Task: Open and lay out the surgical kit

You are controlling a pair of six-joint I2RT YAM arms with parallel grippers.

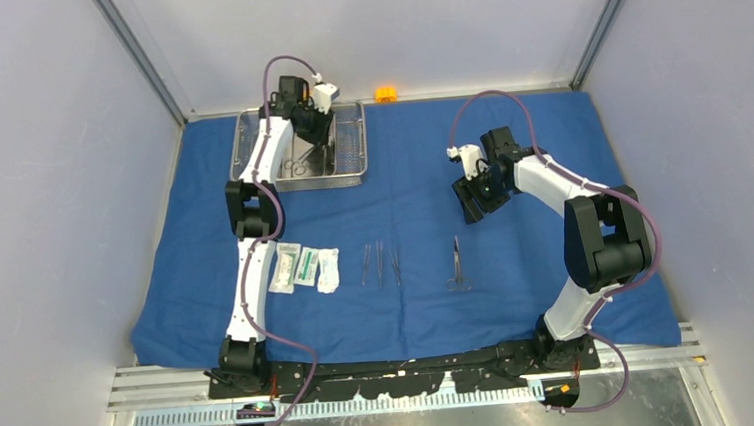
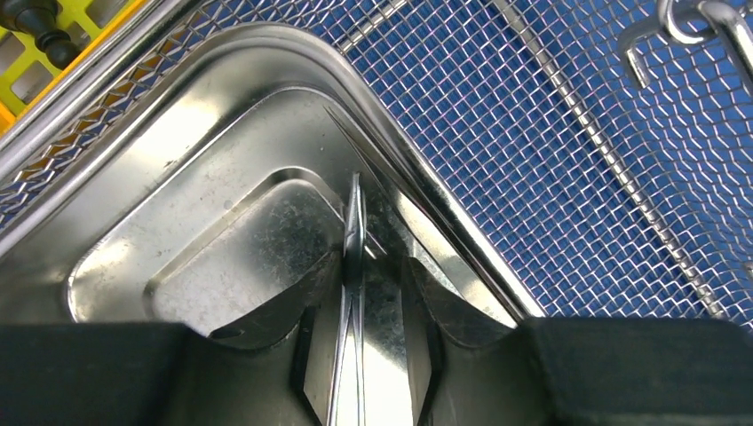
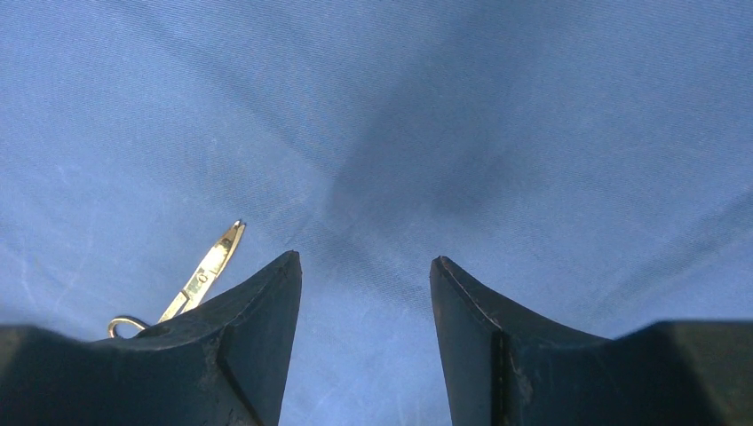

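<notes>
The blue cloth wrap (image 1: 510, 164) lies spread flat. At its back left stands the steel mesh basket (image 1: 351, 125), mesh floor (image 2: 533, 133), with the solid steel tray (image 2: 178, 231) inside it. My left gripper (image 1: 314, 142) (image 2: 371, 257) reaches down into the tray, jaws narrowed around a thin steel instrument (image 2: 355, 217). Its left finger touches the instrument and its right finger stands a small gap away. My right gripper (image 1: 473, 198) (image 3: 364, 262) hovers open over bare cloth. Scissors (image 1: 457, 266) (image 3: 210, 269) lie near it. Three forceps (image 1: 381, 263) and three white-green packets (image 1: 303, 268) lie in a row at the front.
Ring handles of another instrument (image 2: 701, 22) rest inside the tray. A small orange block (image 1: 386, 94) sits behind the cloth by the back wall. Grey walls enclose the table on three sides.
</notes>
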